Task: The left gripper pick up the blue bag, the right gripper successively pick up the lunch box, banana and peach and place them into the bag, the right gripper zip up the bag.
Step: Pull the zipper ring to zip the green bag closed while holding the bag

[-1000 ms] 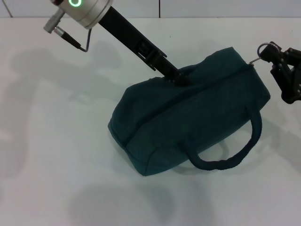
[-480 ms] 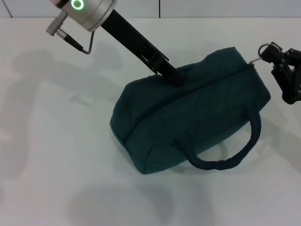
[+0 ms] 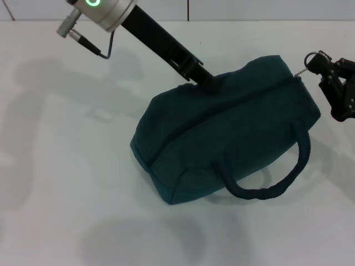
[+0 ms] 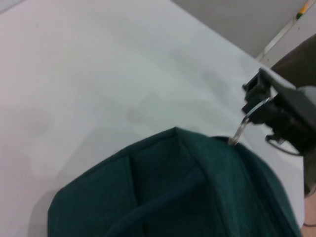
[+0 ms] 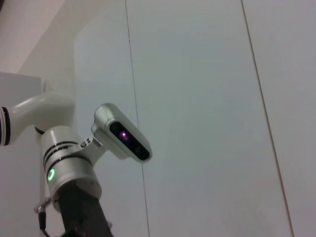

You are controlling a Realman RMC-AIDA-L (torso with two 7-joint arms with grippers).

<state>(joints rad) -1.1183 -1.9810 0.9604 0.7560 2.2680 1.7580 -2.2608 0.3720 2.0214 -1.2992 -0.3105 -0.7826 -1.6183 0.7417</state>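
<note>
The left end effector (image 3: pixel 209 84) is reaching down from the upper left and gripping the far handle of the blue bag (image 3: pixel 222 133); the bag is lying zipped on the white desk (image 3: pixel 66 183), its near handle (image 3: pixel 277 177) drooping forward; at the bag's right end the right end effector (image 3: pixel 317 65) is pinching the silver ring pull (image 3: pixel 308 58).

The blue bag (image 3: pixel 222 133) is plain dark teal, unpatterned, its silver ring pull (image 3: pixel 312 57) at the black right gripper (image 3: pixel 321 69). The table (image 3: pixel 66 183) below the gripper is plain white.
</note>
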